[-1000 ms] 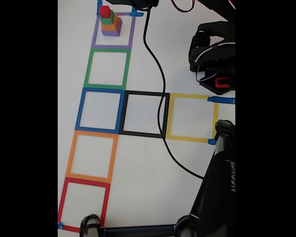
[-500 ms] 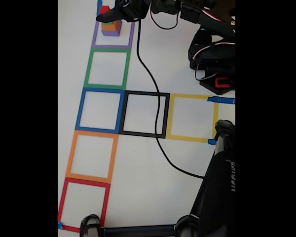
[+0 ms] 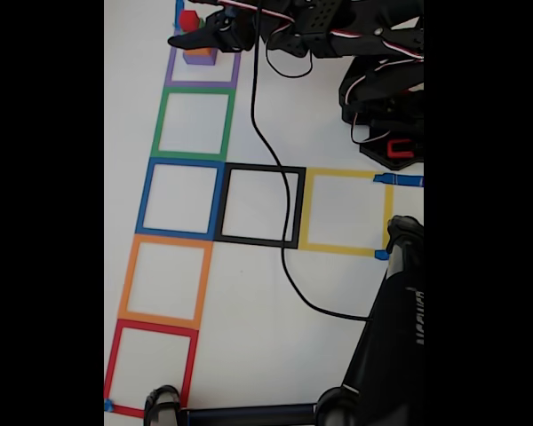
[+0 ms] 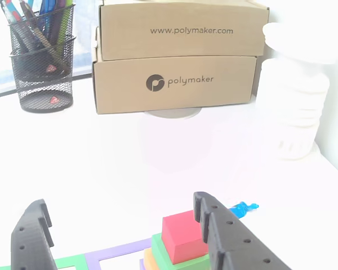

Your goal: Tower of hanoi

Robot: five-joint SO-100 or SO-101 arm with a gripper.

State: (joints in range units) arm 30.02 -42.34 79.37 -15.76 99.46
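Fixed view, left to right. A column of flat tape square outlines runs along the left side of the white worktop (image 3: 249, 355): red (image 3: 151, 366) at the near left corner, then orange (image 3: 164, 280), blue (image 3: 179, 197), green (image 3: 194, 122) and purple (image 3: 202, 78) toward the far edge. A black outline (image 3: 259, 205) and a yellow outline (image 3: 345, 211) extend rightward from the blue one. The stack of small plain graded cubes stands inside the purple outline at the far left corner; the purple cube (image 3: 199, 58) at its base and the red cube (image 3: 189, 19) on top are visible, the middle ones being partly covered by the black two-finger gripper (image 3: 188, 35). A black cable (image 3: 271, 177) trails from the arm across the black outline.

Compared with half a second earlier, the arm has stretched further left and lower across the stack, and the cable has shifted with it; the cubes stand where they were.

Other view, left to right: the gripper (image 4: 121, 225) is spread wide, one finger (image 4: 31, 236) well left of the stack, the other (image 4: 222, 236) just beside the red cube (image 4: 183, 236), which rests on the green cube (image 4: 166, 256) above the orange cube (image 4: 150, 260). Nothing is clamped.
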